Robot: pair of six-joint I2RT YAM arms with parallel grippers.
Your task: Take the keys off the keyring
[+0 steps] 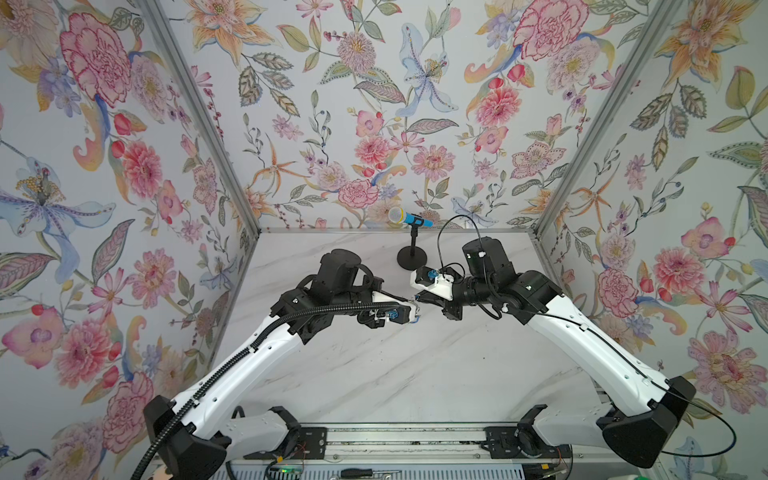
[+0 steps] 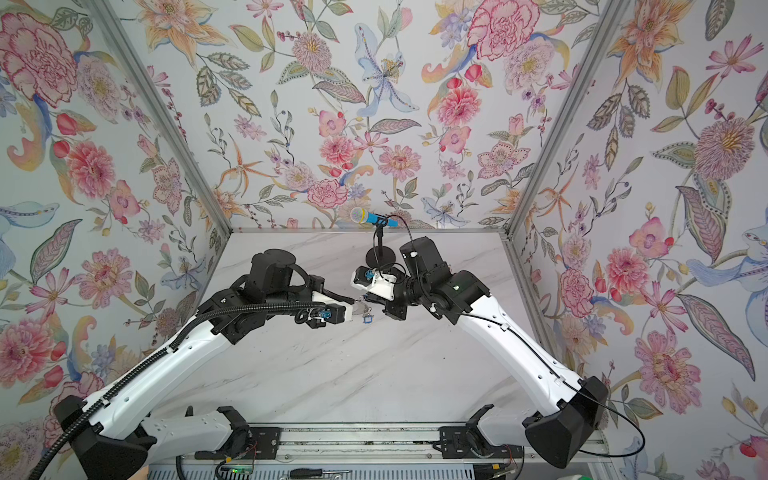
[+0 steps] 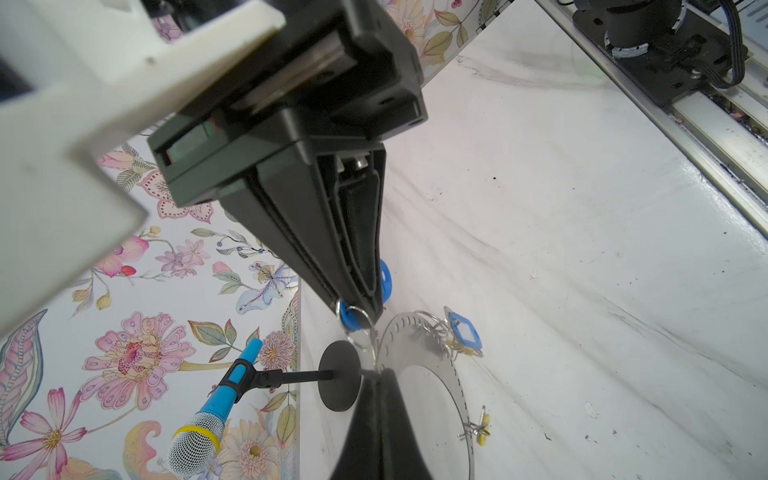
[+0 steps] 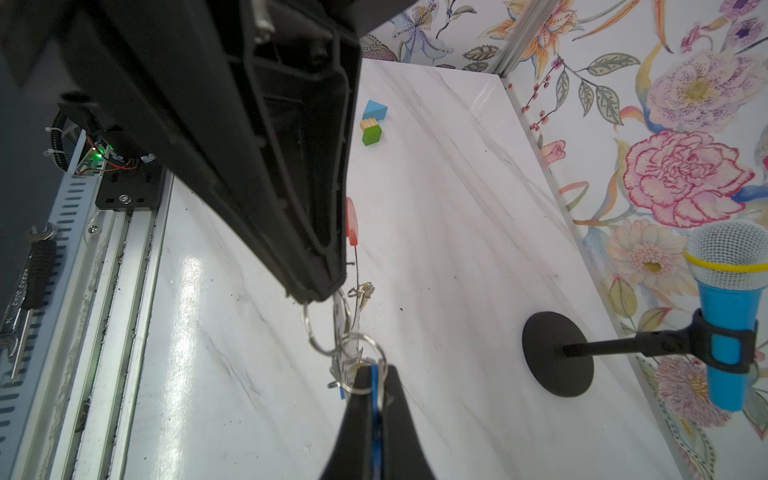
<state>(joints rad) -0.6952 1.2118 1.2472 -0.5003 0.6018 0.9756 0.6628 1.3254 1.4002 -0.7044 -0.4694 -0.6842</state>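
Overhead, in both top views, left pincer (image 1: 412, 310) and right pincer (image 1: 416, 297) sit nearly tip to tip above the bench (image 1: 415, 374), microphone stand (image 1: 411, 257) just beyond. Left wrist: left pincer clamped on keyring (image 3: 455, 390), keys (image 3: 463, 332) dangling beside. Right wrist: right pincer pinches blue-tagged key (image 4: 376, 384); blocks (image 4: 372, 124) far beyond.

At the lower centre of the frame the left gripper (image 3: 376, 376) was closed, seemingly on the edge of the keyring (image 3: 409, 340). The right gripper (image 3: 358, 311), reaching in from the upper left, pinched a blue-tagged key (image 3: 347, 320). Another blue tag (image 3: 464, 332) and a yellow tag (image 3: 483, 430) sat along the hoop's right side.
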